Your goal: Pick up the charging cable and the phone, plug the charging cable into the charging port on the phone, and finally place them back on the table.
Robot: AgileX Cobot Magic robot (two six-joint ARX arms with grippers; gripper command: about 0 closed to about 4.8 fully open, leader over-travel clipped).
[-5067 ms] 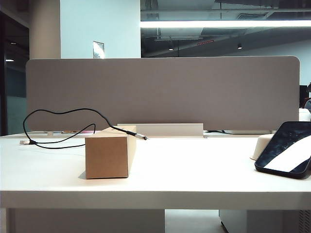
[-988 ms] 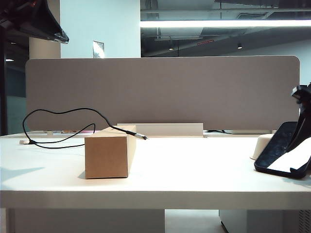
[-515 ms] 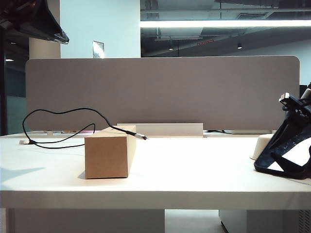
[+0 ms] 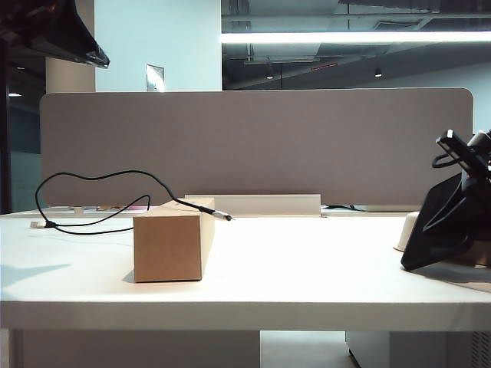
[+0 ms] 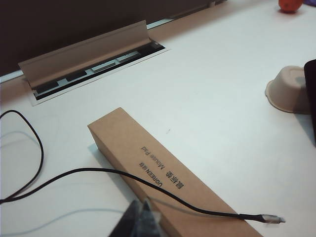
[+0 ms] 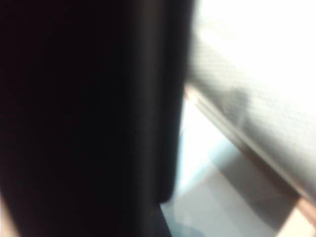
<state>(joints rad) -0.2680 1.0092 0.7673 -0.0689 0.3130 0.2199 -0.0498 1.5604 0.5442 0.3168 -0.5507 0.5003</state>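
Observation:
The black charging cable [image 4: 92, 177] loops over the table [image 4: 307, 268] and lies across a cardboard box [image 4: 170, 245], its silver plug [image 4: 222, 216] sticking out past the box's right end. My left gripper [image 5: 140, 219] hangs shut and empty high above the table, well away from the box [image 5: 163, 173], the cable [image 5: 98, 170] and the plug [image 5: 274, 217]. At the far right the black phone [image 4: 445, 222] stands tipped steeply on its lower corner. My right gripper [image 4: 460, 157] is shut on its right side. The phone [image 6: 89, 108] fills the left half of the right wrist view as a dark blur.
A cream dish [image 4: 408, 230] sits just behind the phone. The grey partition [image 4: 253, 146] closes off the back of the table, with an open cable slot [image 5: 94, 64] in front of it. An orange object [image 5: 290, 4] lies far back. The left arm [image 4: 54, 31] is high at the left.
My right gripper came down onto the phone's right side and closed. The phone has tipped from leaning on the dish to a much steeper stand. The left arm has moved and risen; the cable and box have not moved.

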